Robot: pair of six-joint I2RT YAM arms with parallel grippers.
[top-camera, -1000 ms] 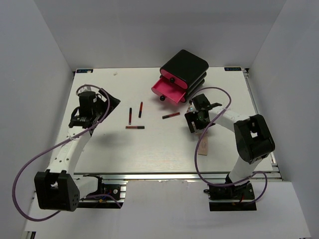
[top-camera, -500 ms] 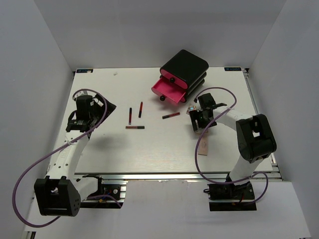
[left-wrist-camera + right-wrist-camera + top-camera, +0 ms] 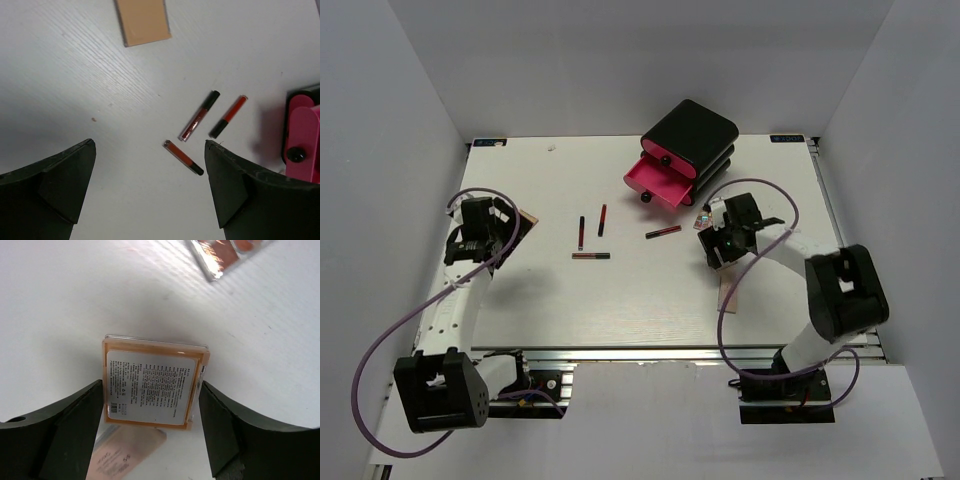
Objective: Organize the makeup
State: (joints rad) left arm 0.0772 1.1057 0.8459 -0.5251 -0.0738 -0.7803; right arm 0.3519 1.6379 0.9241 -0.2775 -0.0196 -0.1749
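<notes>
My right gripper (image 3: 151,390) is shut on a square orange-beige palette (image 3: 155,390), label side up, held just above the table; in the top view this gripper (image 3: 718,250) is right of centre. A flat beige palette (image 3: 125,455) lies below it (image 3: 728,293). Another palette (image 3: 225,252) lies further off (image 3: 703,218). My left gripper (image 3: 150,145) is open and empty at the left (image 3: 500,228). A flat beige palette (image 3: 144,20) lies beyond it. Three thin red-and-black sticks (image 3: 199,122) (image 3: 228,116) (image 3: 183,157) lie mid-table; another stick (image 3: 663,231) lies nearer the drawers.
A black box (image 3: 690,135) stands at the back, its lowest pink drawer (image 3: 658,180) pulled open; that drawer shows in the left wrist view (image 3: 302,142). Grey walls enclose the table on three sides. Purple cables loop off both arms.
My left arm has drawn back to the left, away from the sticks, uncovering the beige palette. My right gripper has closed on the square palette.
</notes>
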